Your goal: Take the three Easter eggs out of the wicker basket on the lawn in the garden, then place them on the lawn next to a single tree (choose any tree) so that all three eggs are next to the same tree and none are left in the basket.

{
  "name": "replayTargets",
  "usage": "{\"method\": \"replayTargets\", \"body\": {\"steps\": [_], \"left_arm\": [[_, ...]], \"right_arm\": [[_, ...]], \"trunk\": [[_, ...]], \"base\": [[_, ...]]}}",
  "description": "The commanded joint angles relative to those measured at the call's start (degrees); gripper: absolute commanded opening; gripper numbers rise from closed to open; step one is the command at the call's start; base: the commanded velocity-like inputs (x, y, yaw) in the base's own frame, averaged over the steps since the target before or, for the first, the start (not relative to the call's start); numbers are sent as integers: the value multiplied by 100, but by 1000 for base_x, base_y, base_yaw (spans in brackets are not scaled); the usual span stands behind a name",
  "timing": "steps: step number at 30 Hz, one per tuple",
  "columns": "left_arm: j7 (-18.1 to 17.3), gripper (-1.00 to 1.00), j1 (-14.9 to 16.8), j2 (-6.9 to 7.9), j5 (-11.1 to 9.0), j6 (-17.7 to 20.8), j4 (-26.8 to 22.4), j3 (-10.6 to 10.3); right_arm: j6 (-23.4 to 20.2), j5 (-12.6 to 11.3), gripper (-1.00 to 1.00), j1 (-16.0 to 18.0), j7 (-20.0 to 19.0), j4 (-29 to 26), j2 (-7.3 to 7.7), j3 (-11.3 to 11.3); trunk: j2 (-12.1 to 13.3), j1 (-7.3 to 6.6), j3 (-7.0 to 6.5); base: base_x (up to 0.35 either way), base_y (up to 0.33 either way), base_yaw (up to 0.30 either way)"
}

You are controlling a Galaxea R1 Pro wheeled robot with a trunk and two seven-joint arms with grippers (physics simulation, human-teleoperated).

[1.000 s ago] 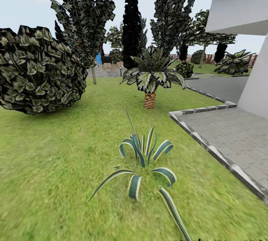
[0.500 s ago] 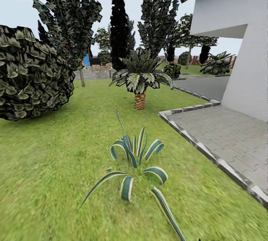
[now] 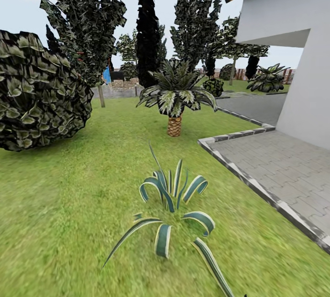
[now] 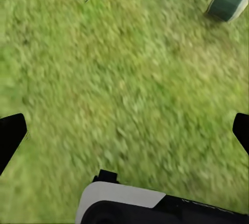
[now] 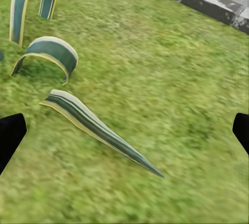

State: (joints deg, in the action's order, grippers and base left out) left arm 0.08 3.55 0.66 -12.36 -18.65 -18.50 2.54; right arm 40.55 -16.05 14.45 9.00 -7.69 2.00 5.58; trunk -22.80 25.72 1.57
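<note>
Both our grippers' jaws spread wide over lawn (image 3: pixel 68 205); striped plant (image 3: pixel 172 196) leaves run out of frame.

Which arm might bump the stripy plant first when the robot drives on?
Right, probably. The right gripper hangs open with leaves of the striped plant close ahead; the left gripper faces mostly lawn.
</note>
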Motion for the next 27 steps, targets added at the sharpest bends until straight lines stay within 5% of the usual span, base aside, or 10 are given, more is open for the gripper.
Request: {"method": "replayTargets", "body": {"steps": [1,9,27], "left_arm": [[1,100,5,-2,-13,-16,4,1],[1,100,5,-5,-12,-16,4,1],[1,100,5,3,-12,-15,4,2]], "right_arm": [[15,40,100,5,7,3,-4,42],[15,39,100,5,5,0,-7,47],[7,32,100,5,14,-5,2,57]], "trunk": [[-12,6,13],[-12,6,7],[-12,6,-52]], "base": [[245,260,0],[243,258,-49],[79,61,-259]]}}
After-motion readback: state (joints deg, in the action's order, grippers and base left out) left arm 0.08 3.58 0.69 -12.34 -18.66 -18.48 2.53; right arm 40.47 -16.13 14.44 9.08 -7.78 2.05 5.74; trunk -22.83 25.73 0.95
